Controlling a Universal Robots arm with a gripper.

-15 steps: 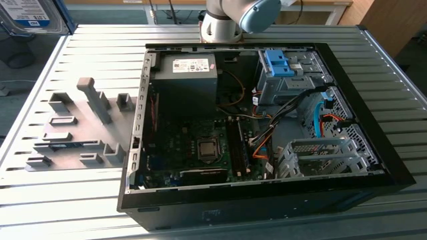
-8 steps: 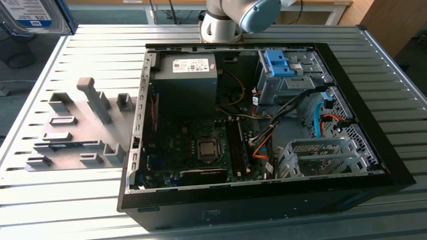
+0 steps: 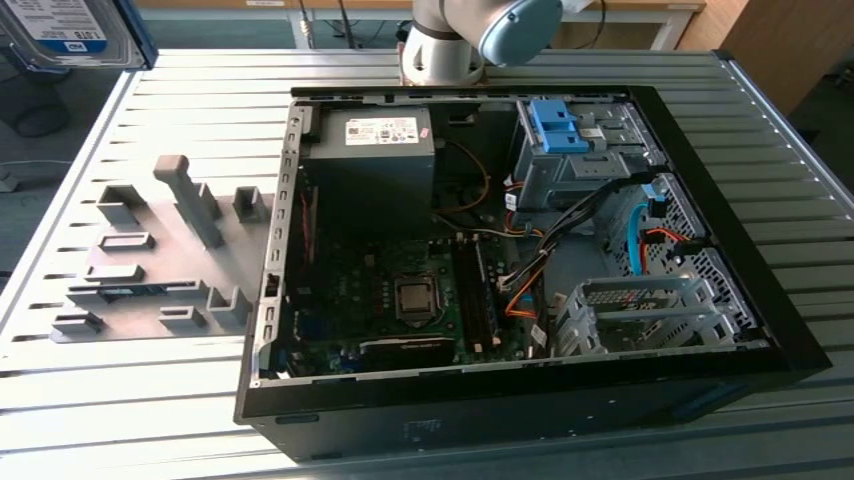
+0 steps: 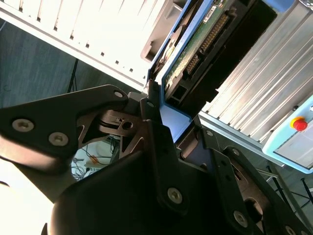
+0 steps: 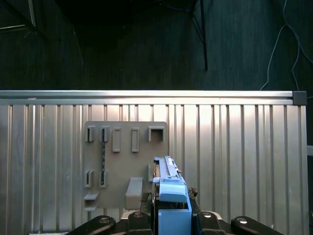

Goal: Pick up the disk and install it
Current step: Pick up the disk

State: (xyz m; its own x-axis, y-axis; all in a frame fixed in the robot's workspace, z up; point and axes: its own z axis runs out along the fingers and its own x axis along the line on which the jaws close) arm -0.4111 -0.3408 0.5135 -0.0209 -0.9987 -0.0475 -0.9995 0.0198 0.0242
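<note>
The disk point(image 3: 67, 35), silver with a blue-and-white label in a blue carrier frame, hangs in the air at the exterior view's far upper left, beyond the table's corner. In the first wrist view the disk point(image 5: 167, 183) shows edge-on above the slatted table, with my gripper point(image 5: 173, 220) shut on its blue frame. The second wrist view shows the disk's point(image 4: 205, 34) green circuit board and connector. There the black fingers point(image 4: 156, 132) of my gripper point(image 4: 183, 142) clamp the blue frame from both sides.
An open computer case point(image 3: 534, 405) lies on the slatted metal table point(image 3: 134, 400), with a dark-grey box point(image 3: 374, 165), a blue-tabbed drive bay point(image 3: 554, 125) and a bare metal cage point(image 3: 641, 310) inside. A grey fixture plate point(image 3: 147, 260) lies at the exterior view's left.
</note>
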